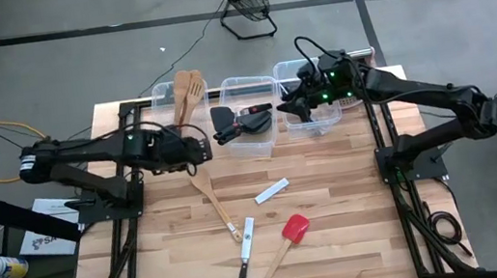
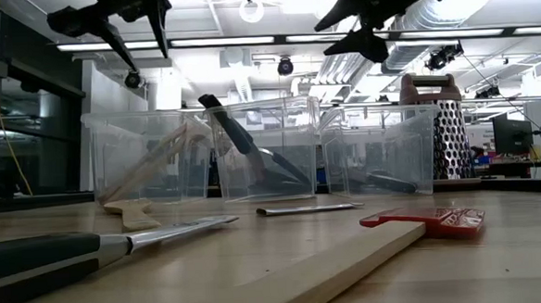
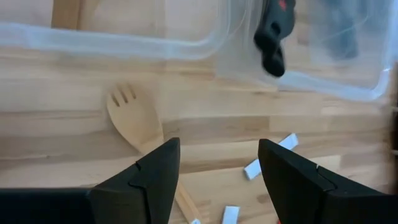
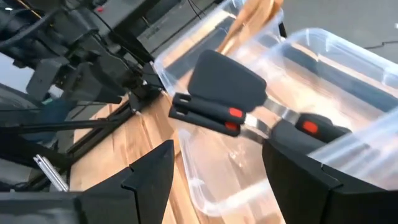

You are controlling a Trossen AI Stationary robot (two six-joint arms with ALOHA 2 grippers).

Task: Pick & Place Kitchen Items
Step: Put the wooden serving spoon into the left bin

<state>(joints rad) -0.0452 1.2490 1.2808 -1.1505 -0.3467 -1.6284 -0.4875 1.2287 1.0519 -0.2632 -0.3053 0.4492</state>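
Note:
My left gripper [image 1: 205, 151] [image 3: 217, 149] is open and empty, held above the table near the left and middle bins, over a pale wooden slotted spoon [image 1: 212, 195] [image 3: 133, 116] that lies flat. My right gripper [image 1: 285, 107] [image 4: 217, 155] is open and empty, held high by the right bin [image 1: 311, 101], looking at the black turners [image 4: 226, 81] in the middle bin [image 1: 250, 117]. A black-handled knife [image 1: 246, 256], a red-headed wooden-handled spatula [image 1: 287, 241] and a small pale flat piece [image 1: 271, 190] lie flat on the table. Wooden spoons [image 1: 187, 91] lean in the left bin [image 1: 165, 96].
Three clear plastic bins stand in a row along the table's far edge. A metal box grater [image 2: 441, 129] stands at the far right behind them. Dark frame rails run along the table's left and right sides. The near half of the wooden table [image 1: 360, 240] holds the loose utensils.

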